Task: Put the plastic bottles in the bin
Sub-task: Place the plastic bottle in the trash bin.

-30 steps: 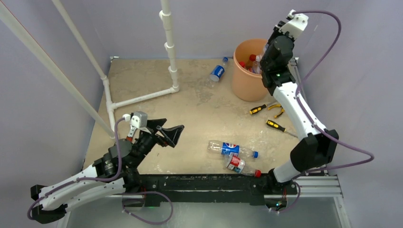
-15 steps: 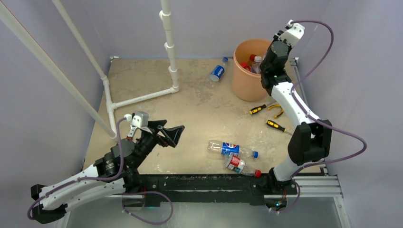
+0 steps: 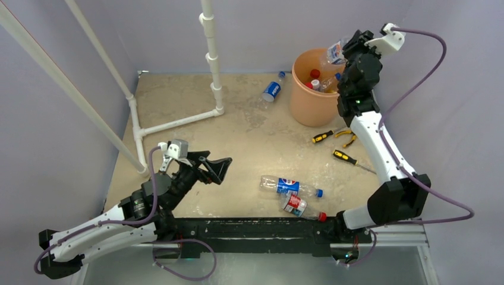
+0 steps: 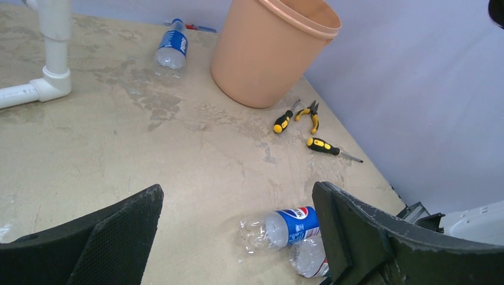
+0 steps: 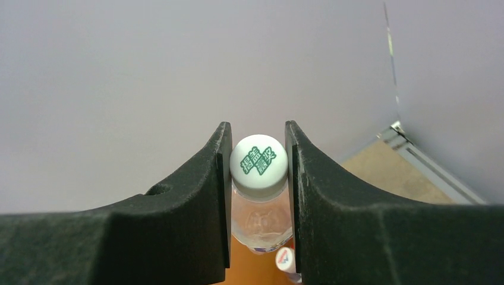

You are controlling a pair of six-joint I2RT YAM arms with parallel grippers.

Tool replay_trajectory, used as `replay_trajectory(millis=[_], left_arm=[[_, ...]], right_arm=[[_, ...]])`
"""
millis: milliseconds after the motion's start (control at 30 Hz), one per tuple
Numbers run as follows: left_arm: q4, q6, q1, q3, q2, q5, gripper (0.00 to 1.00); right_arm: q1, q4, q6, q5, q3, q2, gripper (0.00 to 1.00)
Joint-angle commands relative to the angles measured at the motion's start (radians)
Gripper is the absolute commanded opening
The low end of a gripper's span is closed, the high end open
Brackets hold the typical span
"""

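My right gripper [image 3: 349, 48] hangs over the far right rim of the orange bin [image 3: 309, 104], shut on the white cap of a clear plastic bottle [image 3: 336, 52]. In the right wrist view the cap [image 5: 258, 159] is pinched between both fingers, the bottle body [image 5: 261, 221] hanging over the bin's orange inside [image 5: 249, 270]. Other bottles [image 3: 318, 78] lie in the bin. A blue-labelled bottle [image 3: 272, 90] lies left of the bin. Two more bottles [image 3: 289, 186] [image 3: 299, 206] lie near the front edge. My left gripper [image 3: 213, 161] is open, well above the table at the front left, with nothing between its fingers.
Two yellow-and-black screwdrivers [image 3: 322, 137] [image 3: 347, 159] and pliers [image 3: 345, 135] lie in front of the bin. A white pipe frame [image 3: 213, 65] stands at the back left. The left wrist view shows the bin [image 4: 267, 53], the tools [image 4: 309, 116] and the front bottles [image 4: 285, 228].
The right gripper has turned almost in place, bringing the held bottle into sight above the bin's far rim. The left arm has barely moved.
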Motion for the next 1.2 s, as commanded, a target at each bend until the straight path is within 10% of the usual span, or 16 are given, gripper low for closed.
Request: replay_trajectory(millis=[0, 1167], left_arm=[[0.019, -0.029, -0.005, -0.001, 0.006, -0.013, 0.96], [0.079, -0.007, -0.005, -0.01, 0.098, -0.028, 0.96]], right_arm=[[0.003, 0.011, 0.021, -0.104, 0.085, 0.011, 0.0], [0.022, -0.18, -0.071, -0.399, 0.148, 0.36, 0.0]])
